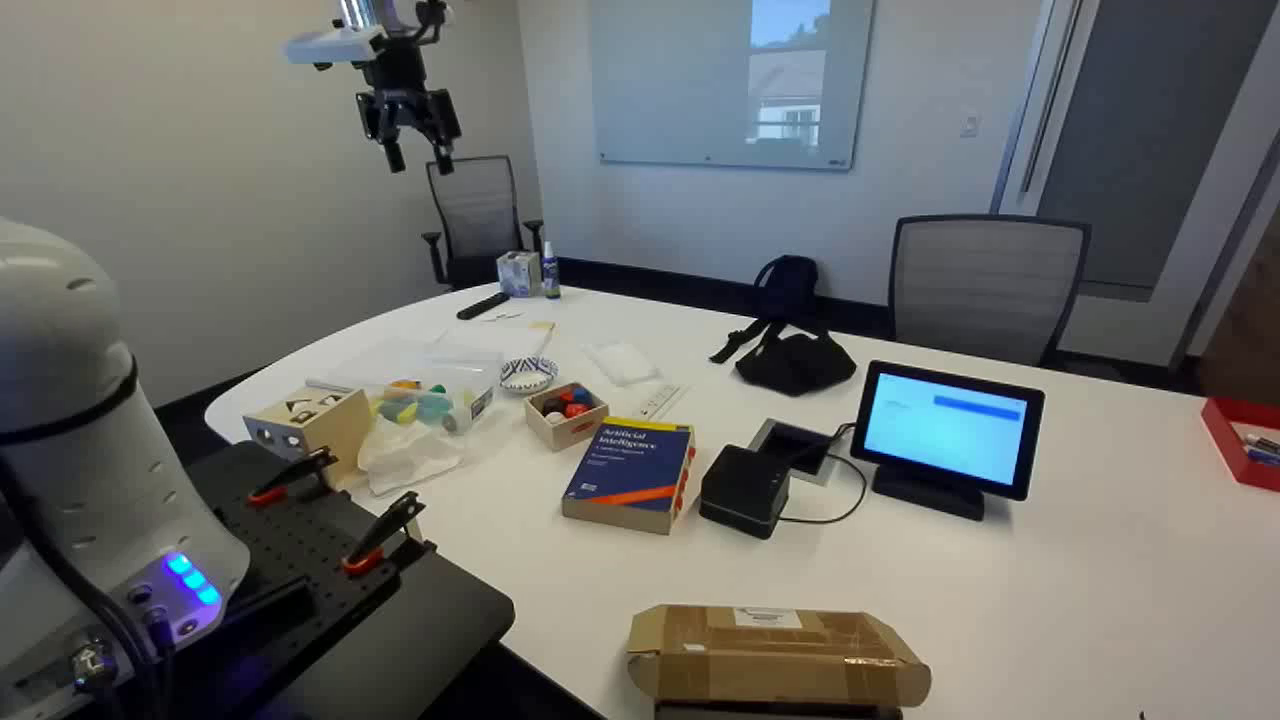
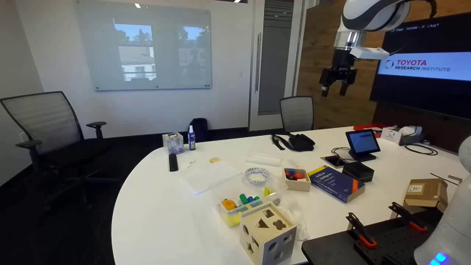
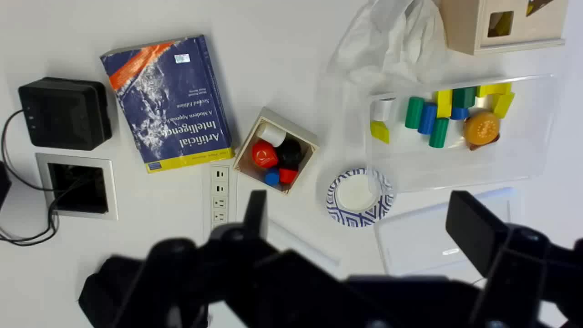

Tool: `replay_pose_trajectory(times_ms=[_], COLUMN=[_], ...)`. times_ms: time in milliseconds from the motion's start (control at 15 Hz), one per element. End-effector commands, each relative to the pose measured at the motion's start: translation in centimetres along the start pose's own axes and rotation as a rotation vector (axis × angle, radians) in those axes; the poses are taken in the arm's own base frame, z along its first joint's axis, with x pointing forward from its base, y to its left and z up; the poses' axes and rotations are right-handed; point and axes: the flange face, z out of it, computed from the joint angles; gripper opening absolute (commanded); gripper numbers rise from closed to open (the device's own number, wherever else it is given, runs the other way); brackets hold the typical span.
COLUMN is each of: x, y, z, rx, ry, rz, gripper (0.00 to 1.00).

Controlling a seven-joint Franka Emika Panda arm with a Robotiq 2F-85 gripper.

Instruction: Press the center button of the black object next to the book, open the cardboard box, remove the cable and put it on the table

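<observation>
The black claw [image 1: 420, 160] hangs high over the white table [image 1: 1080, 590], and its two fingers [image 3: 473, 223] are spread far apart. In the wrist view, with the claw as the clock's middle, a blue and white plate [image 3: 357, 196] shows between the fingers. A little wooden box [image 3: 291, 128] with red, black and blue bits [image 3: 265, 154] inside sits at ten o'clock. Farther out, also at ten, the book [image 3: 182, 91] lies flat. The black object [image 3: 59, 114] sits just beside the book, between nine and ten. A clear tub [image 3: 501, 159] of bright toys [image 3: 414, 111] is at two. In an exterior view, the brown cardboard box [image 1: 780, 658] lies at six o'clock from the black object, and the lit screen [image 1: 945, 430] stands between two and three.
</observation>
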Motion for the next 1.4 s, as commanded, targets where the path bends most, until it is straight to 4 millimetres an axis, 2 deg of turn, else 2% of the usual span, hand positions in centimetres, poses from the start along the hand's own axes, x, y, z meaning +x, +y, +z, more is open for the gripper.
replay_pose_trajectory(times_ms=[0, 133, 267, 400, 600, 867, 1000, 1200, 1333], x=[0.0, 0.4, 1.8, 3.2, 5.0, 6.1, 6.4, 6.9, 7.4], y=[0.0, 0.4, 2.7, 6.5, 14.0, 24.0, 28.0, 32.4, 34.5], z=[-0.1, 0.4, 1.7, 3.9, 8.1, 13.9, 16.4, 20.2, 22.9], rx=[0.000, -0.012, -0.046, -0.089, -0.156, -0.244, -0.294, -0.359, -0.388], ry=[-0.001, 0.022, 0.086, 0.122, 0.179, 0.212, 0.206, 0.164, 0.135], rz=[0.000, 0.040, 0.159, 0.257, 0.405, 0.616, 0.722, 0.889, 0.998], gripper=[1.00, 1.00, 1.00, 1.00, 1.00, 1.00, 1.00, 1.00, 1.00])
